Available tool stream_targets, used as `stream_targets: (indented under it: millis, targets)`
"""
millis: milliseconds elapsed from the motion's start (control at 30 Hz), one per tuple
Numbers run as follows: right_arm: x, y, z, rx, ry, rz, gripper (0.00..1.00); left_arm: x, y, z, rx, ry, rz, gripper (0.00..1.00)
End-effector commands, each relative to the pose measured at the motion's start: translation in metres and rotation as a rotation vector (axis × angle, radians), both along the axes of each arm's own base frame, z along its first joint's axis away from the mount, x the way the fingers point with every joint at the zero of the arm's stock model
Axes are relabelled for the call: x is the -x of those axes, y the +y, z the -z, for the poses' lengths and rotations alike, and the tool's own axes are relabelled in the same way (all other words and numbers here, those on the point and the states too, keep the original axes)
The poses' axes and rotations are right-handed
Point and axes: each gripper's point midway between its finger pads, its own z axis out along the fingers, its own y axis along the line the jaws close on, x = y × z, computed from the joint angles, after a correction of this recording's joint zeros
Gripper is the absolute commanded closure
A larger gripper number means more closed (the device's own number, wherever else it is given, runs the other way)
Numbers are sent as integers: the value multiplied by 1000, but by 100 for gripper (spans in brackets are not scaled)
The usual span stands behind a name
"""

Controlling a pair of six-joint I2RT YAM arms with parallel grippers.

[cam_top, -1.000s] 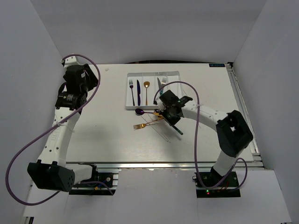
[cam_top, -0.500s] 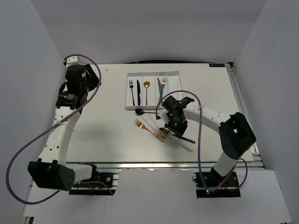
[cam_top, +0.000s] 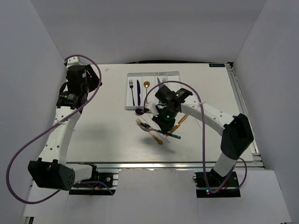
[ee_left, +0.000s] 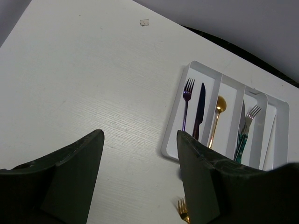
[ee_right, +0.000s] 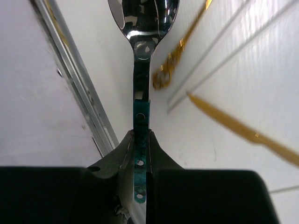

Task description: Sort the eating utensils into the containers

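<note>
Teal-handled silver utensil (ee_right: 139,116): you've got it pinched by the handle in the right gripper (ee_right: 140,136), over the loose gold cutlery (ee_right: 233,128), just near of the tray (cam_top: 127,100). I'd lift it clear first. Then turn it lengthways and lower it into the slot with the other teal handles (ee_left: 243,140). Your left gripper (ee_left: 139,140) sits wide apart at far left, holding nothing.

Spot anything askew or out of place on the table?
Gold fork and purple spoon lie loose at odd angles outside the tray, on its near side, unsorted; the right tool grips a teal-handled utensil near them.
</note>
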Motion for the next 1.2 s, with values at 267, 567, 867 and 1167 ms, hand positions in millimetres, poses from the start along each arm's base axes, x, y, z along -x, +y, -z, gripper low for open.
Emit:
stream_targets:
  millis: [267, 567, 867, 1167]
  targets:
    - [-134, 65, -58, -320, -119, 474, 100, -17, 12, -19, -33, -35, -61, 25]
    - [-257, 27, -62, -365, -191, 1020, 100, -26, 20, -19, -72, -29, -98, 25]
    - [-330, 20, -35, -391, -202, 1186, 100, -30, 28, -12, -115, -3, -125, 24]
    - [-345, 5, -1, -374, -131, 1230, 100, -37, 29, -1, -138, 30, -122, 24]
